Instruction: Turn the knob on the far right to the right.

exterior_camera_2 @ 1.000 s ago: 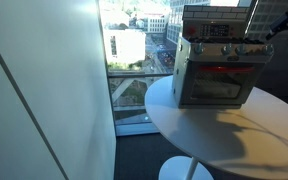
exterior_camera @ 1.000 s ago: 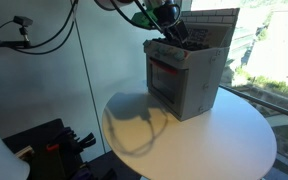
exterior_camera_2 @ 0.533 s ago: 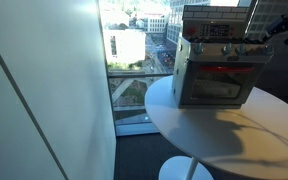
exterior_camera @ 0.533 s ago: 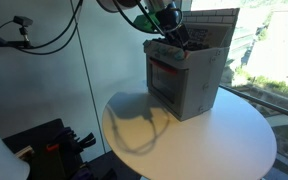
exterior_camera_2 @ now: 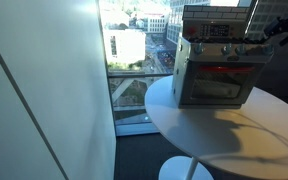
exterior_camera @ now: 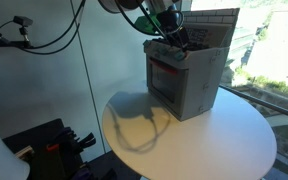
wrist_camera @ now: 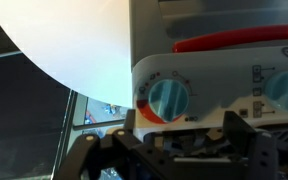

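A grey toy oven [exterior_camera: 189, 80] stands on a round white table [exterior_camera: 219, 140]; it shows in both exterior views [exterior_camera_2: 216, 75]. My gripper [exterior_camera: 169, 32] hangs at the oven's upper control panel, at its right end in an exterior view [exterior_camera_2: 267, 35]. In the wrist view a blue knob with a red ring [wrist_camera: 169, 100] sits just above my gripper [wrist_camera: 187, 135]. The two dark fingers stand apart, open, with nothing between them. They are close to the knob but not around it. A second blue knob [wrist_camera: 286, 90] shows at the frame's right edge.
The oven's red handle [wrist_camera: 234, 42] runs below the knobs. The table [exterior_camera_2: 234, 125] stands next to a large window [exterior_camera_2: 134, 60] with a city far below. Black equipment lies on a dark stand beside the table.
The gripper has shifted very slightly at the oven's control panel. The oven has not moved.
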Tool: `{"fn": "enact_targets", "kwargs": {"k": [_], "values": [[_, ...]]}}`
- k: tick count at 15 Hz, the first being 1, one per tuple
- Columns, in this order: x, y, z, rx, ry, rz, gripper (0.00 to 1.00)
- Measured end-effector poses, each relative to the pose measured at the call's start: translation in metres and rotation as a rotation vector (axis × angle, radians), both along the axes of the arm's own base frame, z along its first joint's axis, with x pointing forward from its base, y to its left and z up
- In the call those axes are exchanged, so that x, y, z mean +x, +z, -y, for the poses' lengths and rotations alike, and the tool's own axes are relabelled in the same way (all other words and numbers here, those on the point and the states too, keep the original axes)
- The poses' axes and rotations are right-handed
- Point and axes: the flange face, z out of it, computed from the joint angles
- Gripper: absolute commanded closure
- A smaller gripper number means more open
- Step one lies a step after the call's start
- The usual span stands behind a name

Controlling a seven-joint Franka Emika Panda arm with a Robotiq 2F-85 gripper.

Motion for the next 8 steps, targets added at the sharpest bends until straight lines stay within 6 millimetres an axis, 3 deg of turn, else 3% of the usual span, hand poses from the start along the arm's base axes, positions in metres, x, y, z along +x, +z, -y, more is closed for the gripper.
{"fn": "enact_targets", "kwargs": {"k": [8], "values": [[-0.0001,-0.0002,0.0013,0.013,-0.007,0.001,0.24]]}}
